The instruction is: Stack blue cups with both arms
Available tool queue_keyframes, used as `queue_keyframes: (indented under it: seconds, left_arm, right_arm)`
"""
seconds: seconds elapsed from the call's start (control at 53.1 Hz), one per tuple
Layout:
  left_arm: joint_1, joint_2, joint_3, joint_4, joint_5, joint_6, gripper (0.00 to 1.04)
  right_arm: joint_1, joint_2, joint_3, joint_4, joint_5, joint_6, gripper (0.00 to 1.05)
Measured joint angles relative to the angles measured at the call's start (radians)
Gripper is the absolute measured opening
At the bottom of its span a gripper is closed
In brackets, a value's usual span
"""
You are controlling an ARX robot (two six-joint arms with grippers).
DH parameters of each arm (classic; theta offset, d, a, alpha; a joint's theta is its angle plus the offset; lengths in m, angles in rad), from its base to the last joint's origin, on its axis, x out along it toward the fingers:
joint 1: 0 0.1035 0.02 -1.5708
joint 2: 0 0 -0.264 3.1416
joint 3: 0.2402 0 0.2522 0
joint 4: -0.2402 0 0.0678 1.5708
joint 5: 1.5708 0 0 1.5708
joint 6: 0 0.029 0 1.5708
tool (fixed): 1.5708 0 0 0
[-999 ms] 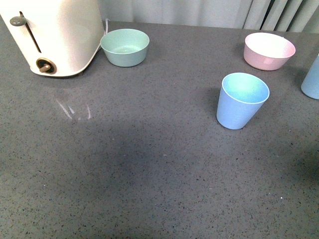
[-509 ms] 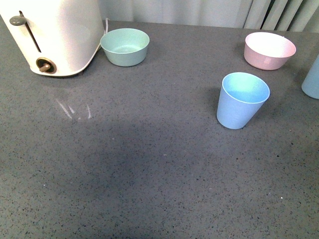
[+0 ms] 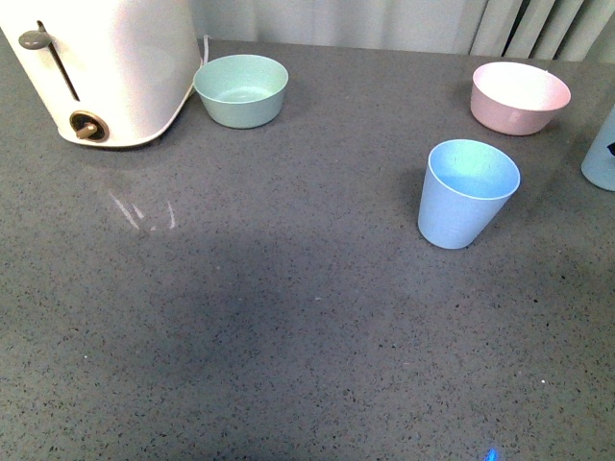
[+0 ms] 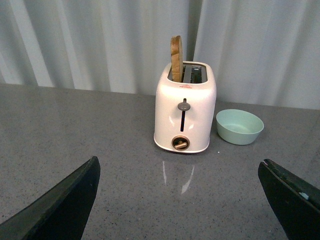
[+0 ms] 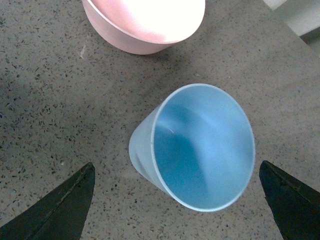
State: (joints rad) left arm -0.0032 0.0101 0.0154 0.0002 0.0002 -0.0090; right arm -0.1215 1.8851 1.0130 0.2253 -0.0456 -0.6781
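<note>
One blue cup (image 3: 468, 195) stands upright on the grey table, right of centre. A second blue cup (image 3: 602, 154) is cut off by the right edge of the front view. The tip of my right gripper just shows at the right edge of the front view. In the right wrist view my right gripper (image 5: 175, 165) is open above a blue cup (image 5: 200, 147), seen from above with its mouth facing the camera. The black fingers (image 5: 65, 210) are spread wider than the cup and do not touch it. My left gripper (image 4: 178, 161) is open and empty over bare table, facing the toaster.
A white toaster (image 3: 106, 67) with a wooden slice (image 4: 176, 59) in one slot stands at the back left. A mint-green bowl (image 3: 241, 90) sits beside it. A pink bowl (image 3: 520, 97) is at the back right, close to the cup in the right wrist view (image 5: 145, 22).
The cups, bowls and toaster have not moved. A small blue glint has appeared at the bottom edge of the front view.
</note>
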Motion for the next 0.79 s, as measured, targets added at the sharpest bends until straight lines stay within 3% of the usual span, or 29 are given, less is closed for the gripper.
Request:
queue_keyframes:
  seconds: [0.207, 0.546, 0.735, 0.791]
  left_arm:
    - [0.000, 0.000, 0.000, 0.000, 0.000, 0.000, 0.96]
    - [0.000, 0.000, 0.000, 0.000, 0.000, 0.000, 0.96]
    - [0.000, 0.000, 0.000, 0.000, 0.000, 0.000, 0.96]
    - [0.000, 0.000, 0.000, 0.000, 0.000, 0.000, 0.96]
  right_arm:
    - [0.033, 0.056, 0.032, 0.014, 0.024, 0.005, 0.94]
    - [0.028, 0.103, 0.054, -0.021, 0.030, 0.071, 0.29]
    - [0.007, 0.056, 0.038, -0.044, -0.026, 0.076, 0.02]
    - [-0.002, -0.001, 0.021, -0.079, -0.076, 0.067, 0.02]
